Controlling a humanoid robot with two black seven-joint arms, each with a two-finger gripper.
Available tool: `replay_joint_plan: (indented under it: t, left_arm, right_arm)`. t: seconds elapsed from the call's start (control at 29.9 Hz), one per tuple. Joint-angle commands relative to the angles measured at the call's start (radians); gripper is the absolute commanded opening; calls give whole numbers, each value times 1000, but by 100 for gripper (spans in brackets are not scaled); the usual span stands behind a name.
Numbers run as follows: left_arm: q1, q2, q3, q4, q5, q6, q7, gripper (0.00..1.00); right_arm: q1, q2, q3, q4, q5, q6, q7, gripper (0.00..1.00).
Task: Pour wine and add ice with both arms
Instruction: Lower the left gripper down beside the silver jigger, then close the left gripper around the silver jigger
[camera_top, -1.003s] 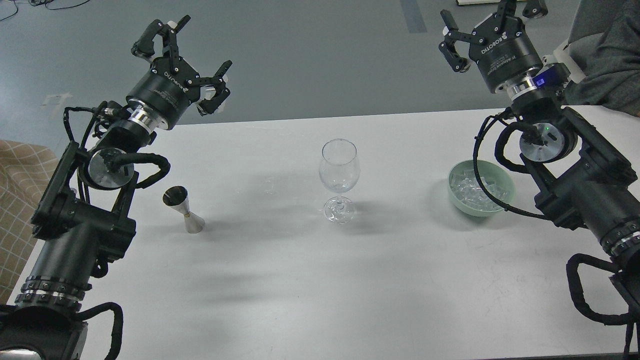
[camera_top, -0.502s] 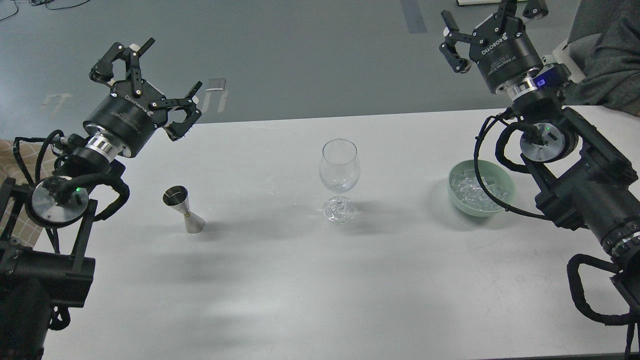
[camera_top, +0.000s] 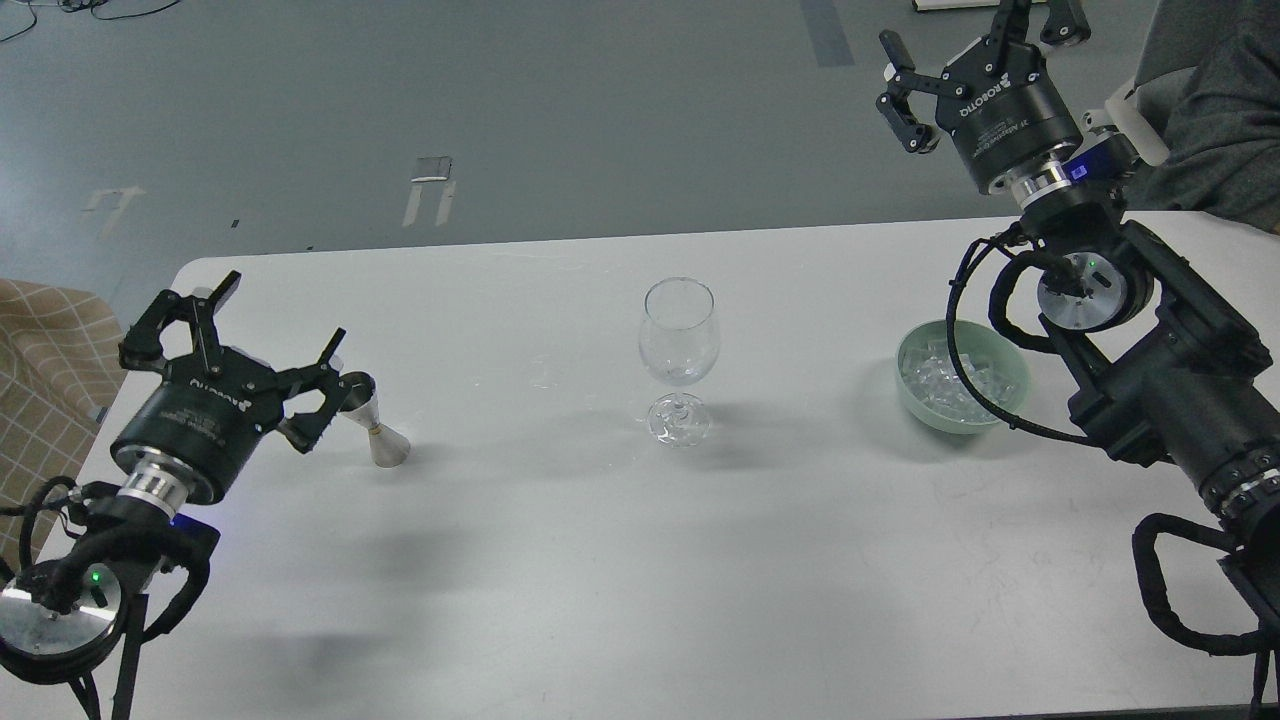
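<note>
At the far left edge a beige cloth with a white grid pattern (camera_top: 45, 370) showed beside the white table (camera_top: 620, 560), whose rounded far-left corner stood against a grey-green floor (camera_top: 560, 110). On that floor, beyond the table, lay pale tape marks (camera_top: 430, 185), a darker strip near the top, and black cables in the top left corner.

The left gripper (camera_top: 262, 330) hung over the table's left end, its fingers spread wide apart and holding nothing. One fingertip (camera_top: 330, 352) overlapped the rim of a small metal jigger (camera_top: 375, 425) in this view; whether they touched could not be told. The jigger stood upright on the table, and any wine inside it could not be seen.

Near the table's middle stood a clear stemmed wine glass (camera_top: 679, 345), upright, casting a soft shadow to its right. Its bowl looked empty as far as could be told.

Further right, a pale green bowl (camera_top: 1008, 352) rested on the table holding the ice (camera_top: 940, 385), a heap of small glassy cubes; a black cable loop of the right arm crossed in front of it.

The right gripper (camera_top: 975, 45) was raised high beyond the table's far edge, well apart from the bowl, its fingers open with nothing between them. A grey-sleeved arm (camera_top: 1225, 110) showed at the top right corner.
</note>
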Motion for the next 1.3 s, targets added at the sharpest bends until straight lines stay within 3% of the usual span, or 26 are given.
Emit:
replay_joint_plan:
  t: [0.0,0.2,0.4,0.77,1.04,1.27]
  left_arm:
    - [59,-35,-1,3,1,-24,1,95]
    - [92,-105,-3,17,3,-22,-2,95]
    - [104,-143,8,110,4,-24,-12,96]
    - [79,-147,-4,181,18,-24,-41,97]
    - [6,-147,7,256,47,-24,-37,98]
    - [-92,-147,7,396,84,-25,-37,98]
  right_arm:
    - [-3,-3,0,-1,0,0,0,100]
    - [-3,-5,0,-1,0,0,0,100]
    - [-5,-3,-1,-2,-6,0,-2,100]
    - [-12,0,-1,-2,-8,-2,-2,100]
    - [-12,3,-3,-5,-9,-2,-3,100]
    - [-5,3,-26,-8,-9,-2,-3,100]
